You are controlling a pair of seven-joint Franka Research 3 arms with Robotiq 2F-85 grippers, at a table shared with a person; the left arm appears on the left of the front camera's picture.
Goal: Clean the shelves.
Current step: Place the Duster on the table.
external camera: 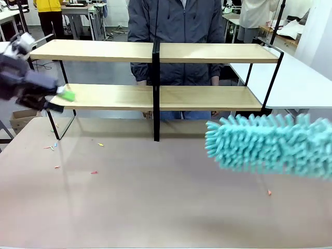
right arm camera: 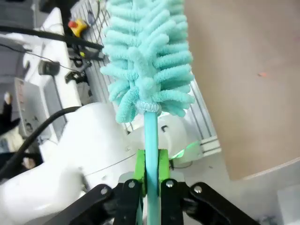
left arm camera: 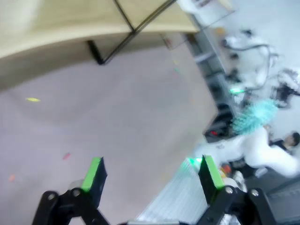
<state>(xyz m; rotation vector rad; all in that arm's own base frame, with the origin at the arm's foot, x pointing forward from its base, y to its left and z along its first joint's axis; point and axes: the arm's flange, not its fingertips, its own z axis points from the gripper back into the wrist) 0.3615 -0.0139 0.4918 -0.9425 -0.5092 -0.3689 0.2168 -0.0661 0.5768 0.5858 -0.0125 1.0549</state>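
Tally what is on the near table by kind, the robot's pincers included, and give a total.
Shelves: 1
Teal duster: 1
Pincers: 2, the left pincer open, the right pincer shut on the duster's handle
Small coloured scraps on the table, clearly seen: 6
Total: 10

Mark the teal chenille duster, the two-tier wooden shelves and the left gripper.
teal chenille duster [external camera: 270, 144], front view, middle of fluffy head
two-tier wooden shelves [external camera: 207, 97], front view, lower board
left gripper [left arm camera: 152, 172], left wrist view, midway between green-padded fingertips
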